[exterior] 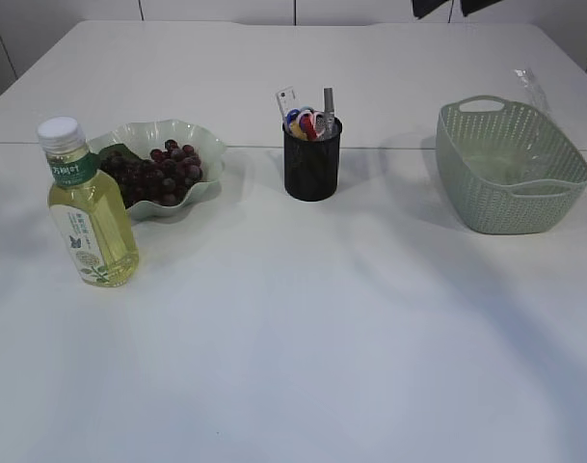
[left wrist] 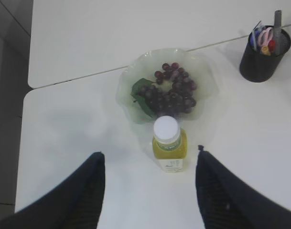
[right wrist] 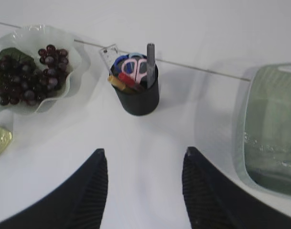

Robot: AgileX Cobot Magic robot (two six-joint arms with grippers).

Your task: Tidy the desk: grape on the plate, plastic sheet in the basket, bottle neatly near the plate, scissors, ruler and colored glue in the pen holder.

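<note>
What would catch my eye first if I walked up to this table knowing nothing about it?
Probably the yellow-green bottle standing upright at the front left, just in front of the wavy plate heaped with dark grapes. Behind the middle stands a black pen holder bristling with scissors and a ruler. At the right sits a pale green basket with a clear plastic sheet inside.

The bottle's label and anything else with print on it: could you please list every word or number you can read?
Bottle: green neck band and front label carry print, too small and blurred to read in any view.
Ruler in the pen holder: markings too faint to read.
Nothing else shows any text.
</note>
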